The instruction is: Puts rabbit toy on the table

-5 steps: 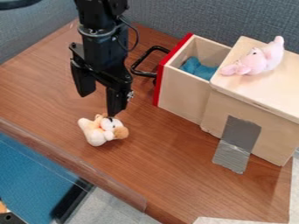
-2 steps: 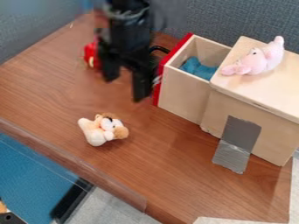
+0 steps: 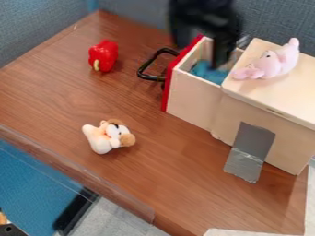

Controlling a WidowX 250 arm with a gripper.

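2 fingers on my claw (image 3: 201, 56), blurry but spread w/ a gap btwn them, hang far & a bit right of ctr, over the open drawer (image 3: 192, 97) & its red front (image 3: 171, 77). pink rabbit toy (image 3: 276, 63) isn't on the table (image 3: 178, 184); it's lying on top of the wood box (image 3: 288, 145), far right, apart from me. i see blue cloth (image 3: 210, 73) in the drawer, black handle (image 3: 145, 75) on its left side. red pepper (image 3: 103, 56) = far left on the table; white/brown plush (image 3: 106, 138) = left, nearer, also on the table. gray tape (image 3: 251, 140) runs down the box's near side onto the tabletop.
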